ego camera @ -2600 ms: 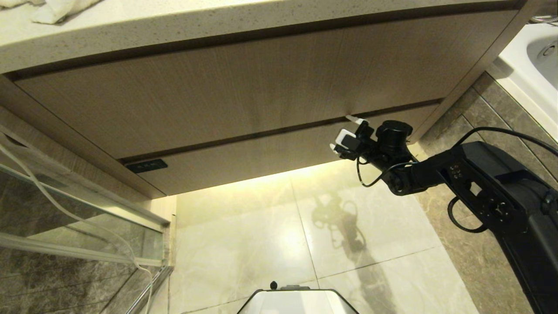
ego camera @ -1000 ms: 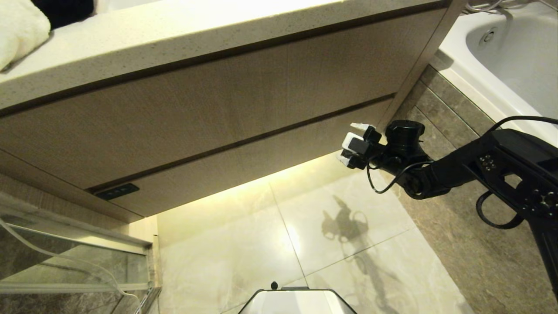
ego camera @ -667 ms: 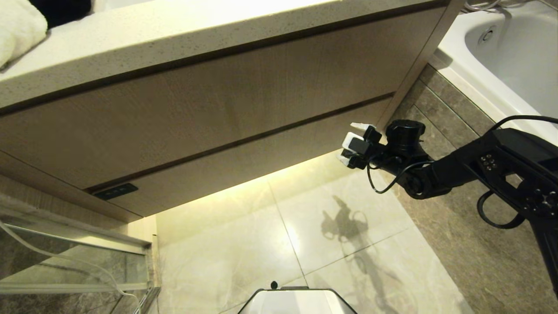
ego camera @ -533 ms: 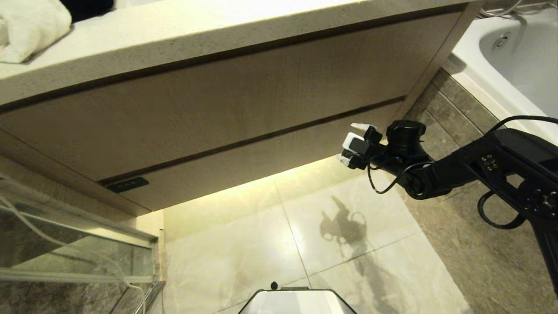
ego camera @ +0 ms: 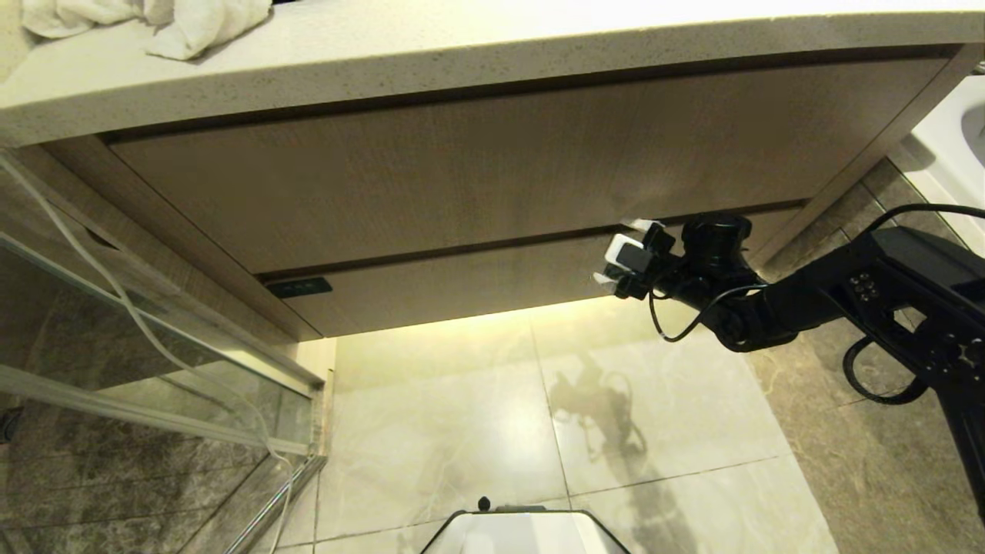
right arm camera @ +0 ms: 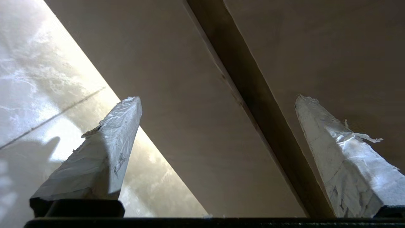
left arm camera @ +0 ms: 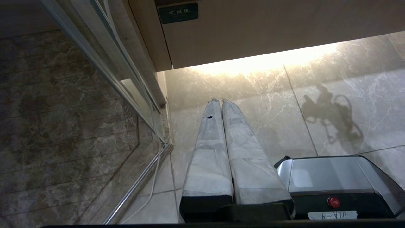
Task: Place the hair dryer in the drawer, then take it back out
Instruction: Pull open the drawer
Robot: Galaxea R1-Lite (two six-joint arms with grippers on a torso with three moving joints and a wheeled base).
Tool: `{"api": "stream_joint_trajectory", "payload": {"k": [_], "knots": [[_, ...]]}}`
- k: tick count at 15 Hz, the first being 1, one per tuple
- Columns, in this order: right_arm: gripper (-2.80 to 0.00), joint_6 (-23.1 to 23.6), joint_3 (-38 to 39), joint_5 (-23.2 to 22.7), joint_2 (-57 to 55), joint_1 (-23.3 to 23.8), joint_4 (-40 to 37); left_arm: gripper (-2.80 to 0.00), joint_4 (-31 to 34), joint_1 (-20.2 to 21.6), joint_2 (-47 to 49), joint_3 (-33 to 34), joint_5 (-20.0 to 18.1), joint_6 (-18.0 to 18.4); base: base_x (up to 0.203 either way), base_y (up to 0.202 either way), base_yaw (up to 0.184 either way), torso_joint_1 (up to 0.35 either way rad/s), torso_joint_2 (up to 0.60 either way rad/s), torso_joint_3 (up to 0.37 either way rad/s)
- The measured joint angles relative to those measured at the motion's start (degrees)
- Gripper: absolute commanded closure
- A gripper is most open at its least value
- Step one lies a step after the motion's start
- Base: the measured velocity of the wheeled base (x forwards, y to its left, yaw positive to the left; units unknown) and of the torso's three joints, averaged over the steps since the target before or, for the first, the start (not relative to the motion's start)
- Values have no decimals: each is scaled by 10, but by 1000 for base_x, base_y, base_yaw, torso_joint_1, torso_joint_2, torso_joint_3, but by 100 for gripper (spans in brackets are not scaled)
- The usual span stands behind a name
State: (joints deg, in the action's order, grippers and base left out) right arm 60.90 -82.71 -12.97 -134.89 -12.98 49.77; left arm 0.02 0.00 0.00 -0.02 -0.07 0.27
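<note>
The drawer (ego camera: pixel 462 285) is the narrow wood-grain front at the bottom of the cabinet, shut, with a small dark plate (ego camera: pixel 298 288) at its left end. My right gripper (ego camera: pixel 620 255) is open and empty. It stands right in front of the drawer's right part, one finger by the dark gap above the drawer. In the right wrist view the gripper (right arm camera: pixel 217 98) spans the drawer front (right arm camera: pixel 177 126) and that gap (right arm camera: pixel 253 104). My left gripper (left arm camera: pixel 220 101) hangs parked over the floor, shut. The hair dryer is out of view.
A taller wood-grain panel (ego camera: pixel 477 161) sits above the drawer under a speckled countertop (ego camera: pixel 462 46) with a white towel (ego camera: pixel 192 23). A glass shower screen (ego camera: pixel 154 362) and a white cord (ego camera: pixel 115 300) are at the left. A bathtub (ego camera: pixel 954 154) is at the right.
The whole picture has shifted, so the camera has moved. The cabinet now sits further right in view, and the right gripper still faces the drawer front, now farther from the cabinet's right corner.
</note>
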Motion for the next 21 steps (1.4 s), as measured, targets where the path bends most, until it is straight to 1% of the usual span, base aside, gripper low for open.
{"api": "stream_joint_trajectory", "payload": {"k": [5,9,11,14,15,18,21], "knots": [[-280,0,-2,0,-4,-1,2,0,0,0,0,0,0,0,0,0,0,0,0,0],[-280,4,-6,-1,-25,-1,29,0,0,0,0,0,0,0,0,0,0,0,0,0],[-280,13,-10,-1,-36,-1,33,0,0,0,0,0,0,0,0,0,0,0,0,0],[-280,59,-14,-8,-50,2,55,0,0,0,0,0,0,0,0,0,0,0,0,0],[-280,66,-19,-24,-55,3,62,0,0,0,0,0,0,0,0,0,0,0,0,0],[-280,71,-36,-43,-65,9,64,0,0,0,0,0,0,0,0,0,0,0,0,0],[-280,71,-47,-44,-75,13,75,0,0,0,0,0,0,0,0,0,0,0,0,0]]}}
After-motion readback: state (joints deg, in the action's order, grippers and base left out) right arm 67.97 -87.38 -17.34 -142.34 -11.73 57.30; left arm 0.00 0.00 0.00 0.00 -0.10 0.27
